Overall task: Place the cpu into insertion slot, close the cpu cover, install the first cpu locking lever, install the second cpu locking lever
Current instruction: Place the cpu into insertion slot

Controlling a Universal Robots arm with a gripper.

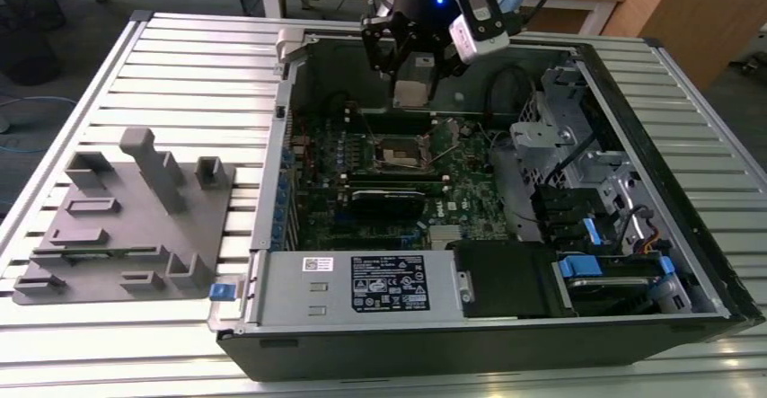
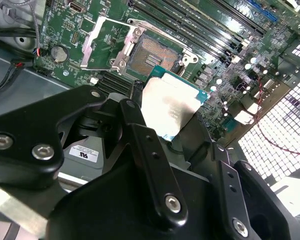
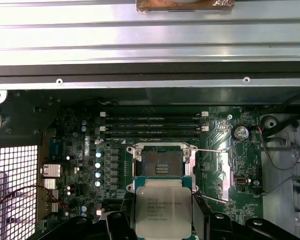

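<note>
Black jaws clamp the cpu near the open insertion slot.

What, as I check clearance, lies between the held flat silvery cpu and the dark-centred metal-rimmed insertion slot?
Nothing: both wrist views show bare space from cpu to insertion slot.

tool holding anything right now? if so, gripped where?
Yes: the processor chip, pinched by two opposite side edges in the tool. The socket is empty.
</note>
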